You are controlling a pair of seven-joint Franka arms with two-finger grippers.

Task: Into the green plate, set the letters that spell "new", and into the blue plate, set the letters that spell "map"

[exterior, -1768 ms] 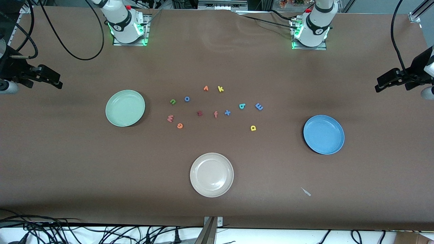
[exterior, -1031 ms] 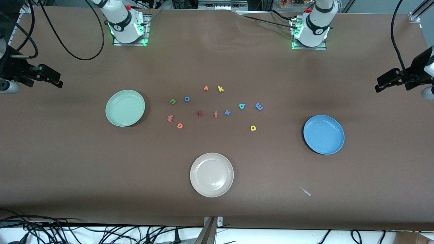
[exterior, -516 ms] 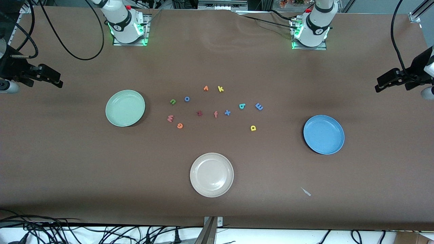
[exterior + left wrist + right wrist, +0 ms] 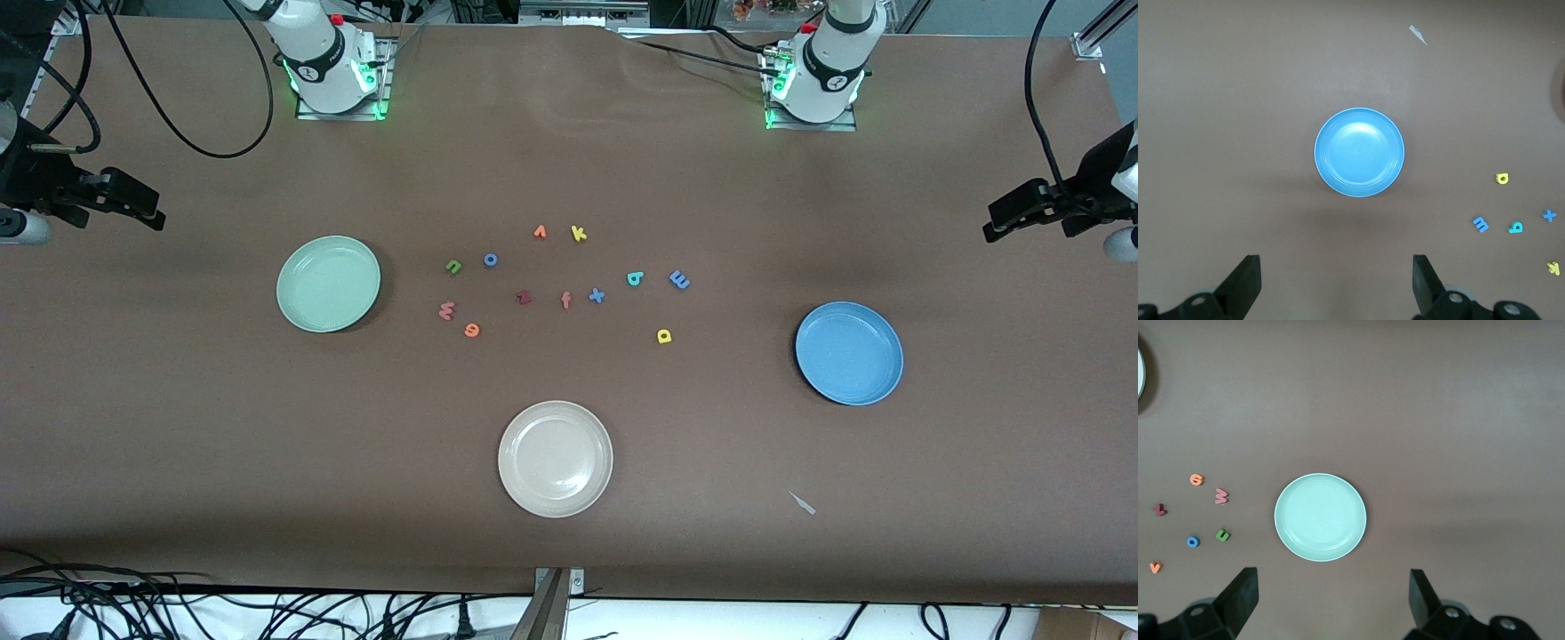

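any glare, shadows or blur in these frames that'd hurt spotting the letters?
Front view: even light, soft shadow hugging the green plate and blue plate, mild sheen on the cream plate; letters tiny but readable. Left wrist view: pale highlight on the blue plate, letters sharp. Right wrist view: faint broad shadow bands across the table, letters crisp.

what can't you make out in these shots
- Front view: left gripper and right gripper, both partly cut off by the side edges.
- Front view: dark red letter, too small to read.
- Left wrist view: cream plate, cut by the frame edge.
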